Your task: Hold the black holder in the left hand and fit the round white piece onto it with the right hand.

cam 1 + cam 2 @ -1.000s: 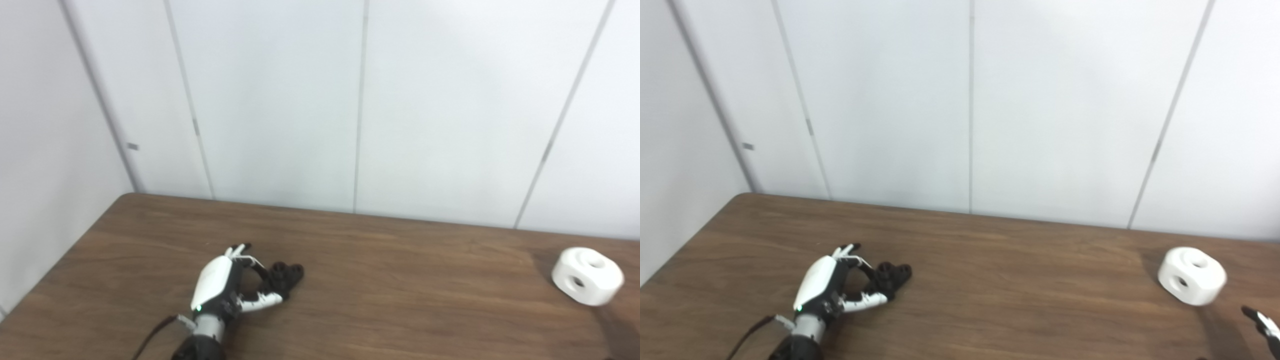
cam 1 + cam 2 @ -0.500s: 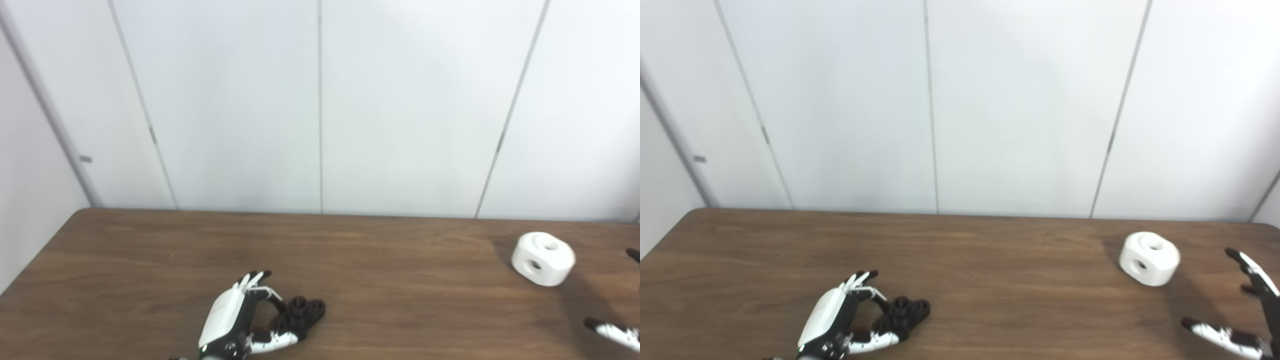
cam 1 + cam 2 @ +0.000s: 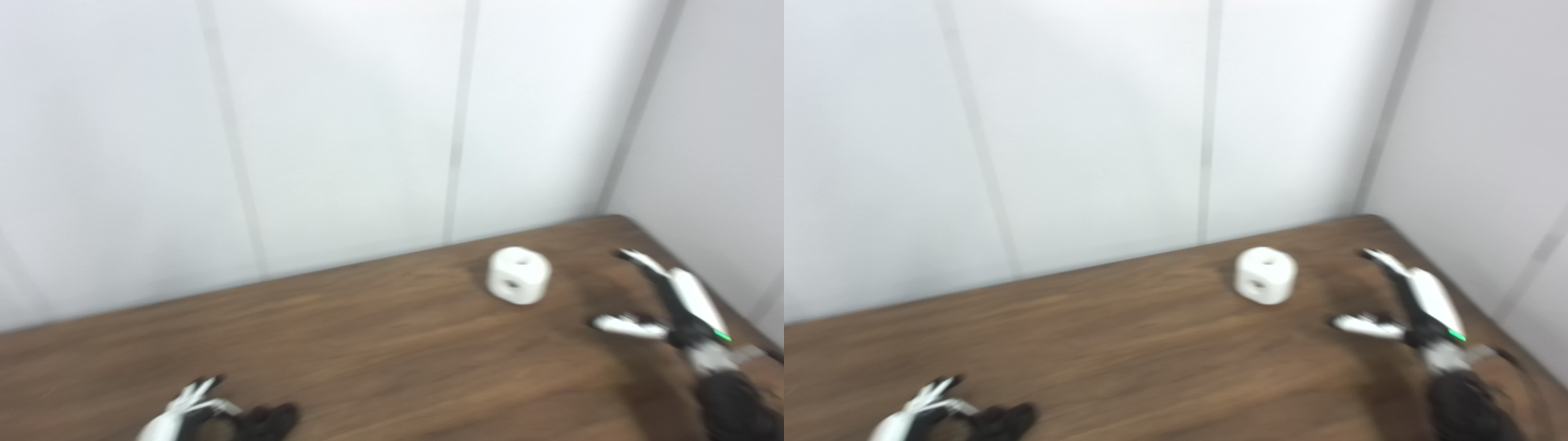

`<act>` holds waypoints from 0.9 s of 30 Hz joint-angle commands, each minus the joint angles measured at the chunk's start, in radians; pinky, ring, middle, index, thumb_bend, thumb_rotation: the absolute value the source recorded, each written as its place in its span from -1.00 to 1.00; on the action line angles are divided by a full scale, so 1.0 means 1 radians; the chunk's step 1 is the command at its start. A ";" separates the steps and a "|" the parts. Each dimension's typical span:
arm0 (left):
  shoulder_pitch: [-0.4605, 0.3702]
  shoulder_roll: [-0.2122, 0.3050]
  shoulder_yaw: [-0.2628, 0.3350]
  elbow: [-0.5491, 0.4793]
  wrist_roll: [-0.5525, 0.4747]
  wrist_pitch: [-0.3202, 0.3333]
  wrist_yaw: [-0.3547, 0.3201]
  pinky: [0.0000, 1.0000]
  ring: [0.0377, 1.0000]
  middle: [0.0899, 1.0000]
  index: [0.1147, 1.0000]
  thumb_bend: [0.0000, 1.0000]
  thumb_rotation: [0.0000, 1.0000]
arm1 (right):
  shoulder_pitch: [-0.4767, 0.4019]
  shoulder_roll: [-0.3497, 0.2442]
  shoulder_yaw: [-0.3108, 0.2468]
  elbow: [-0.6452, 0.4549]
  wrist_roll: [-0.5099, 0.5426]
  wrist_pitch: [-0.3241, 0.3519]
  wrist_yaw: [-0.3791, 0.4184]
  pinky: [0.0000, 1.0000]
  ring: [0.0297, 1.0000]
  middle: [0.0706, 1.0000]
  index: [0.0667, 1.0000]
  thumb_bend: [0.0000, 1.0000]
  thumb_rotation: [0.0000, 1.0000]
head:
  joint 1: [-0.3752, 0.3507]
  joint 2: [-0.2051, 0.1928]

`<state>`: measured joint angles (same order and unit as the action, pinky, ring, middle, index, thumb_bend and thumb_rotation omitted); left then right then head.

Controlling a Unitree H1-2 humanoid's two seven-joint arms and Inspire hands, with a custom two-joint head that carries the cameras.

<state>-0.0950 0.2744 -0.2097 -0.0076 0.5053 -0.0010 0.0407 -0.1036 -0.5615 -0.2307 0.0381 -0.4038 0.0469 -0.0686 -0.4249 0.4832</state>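
Observation:
The round white piece [image 3: 519,275], with holes in its top and side, sits on the brown table [image 3: 380,343] toward the far right. My right hand [image 3: 664,303] is open a little to the right of it, fingers and thumb spread, not touching it. At the bottom left edge, my left hand [image 3: 184,416] is partly cut off and curls around the black holder [image 3: 266,419], which it holds. Both views are blurred, so the left hand's exact grip is unclear.
White wall panels stand right behind the table and along its right side, meeting at the far right corner [image 3: 606,211]. The table's right edge [image 3: 723,300] runs close behind my right hand.
The camera has swung right, shifting the whole picture left. My right hand has come further into view and reached forward beside the white piece. My left hand still holds the black holder.

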 commanded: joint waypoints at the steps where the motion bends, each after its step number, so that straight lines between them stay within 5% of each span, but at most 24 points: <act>1: -0.010 0.020 0.019 0.017 -0.029 -0.019 -0.015 1.00 1.00 0.85 -0.17 0.03 -0.93 | -0.066 -0.019 0.017 -0.154 -0.056 0.130 0.047 0.83 0.92 0.91 0.71 0.97 0.25 | -0.041 0.000; 9: -0.021 0.040 0.047 0.069 -0.040 -0.081 -0.024 1.00 1.00 0.85 -0.17 0.03 -0.93 | -0.138 -0.018 0.090 -0.271 -0.146 0.370 0.141 0.75 0.96 0.94 0.68 1.00 0.08 | -0.098 -0.006; 20: -0.024 0.037 0.063 0.086 -0.038 -0.100 -0.029 1.00 1.00 0.84 -0.17 0.03 -0.93 | -0.208 -0.018 0.122 -0.213 -0.270 0.423 0.267 0.79 0.98 1.00 0.77 1.00 0.21 | -0.092 -0.006; 27: -0.023 0.031 0.073 0.088 -0.036 -0.111 -0.028 1.00 1.00 0.83 -0.17 0.03 -0.93 | -0.236 -0.015 0.153 -0.113 -0.293 0.417 0.247 0.80 0.96 0.98 0.73 1.00 0.24 | -0.080 -0.002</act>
<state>-0.1156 0.2916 -0.1489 0.0656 0.4702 -0.1199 0.0080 -0.2927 -0.5571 -0.0724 -0.0701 -0.6869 0.4658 0.2035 -0.5047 0.4801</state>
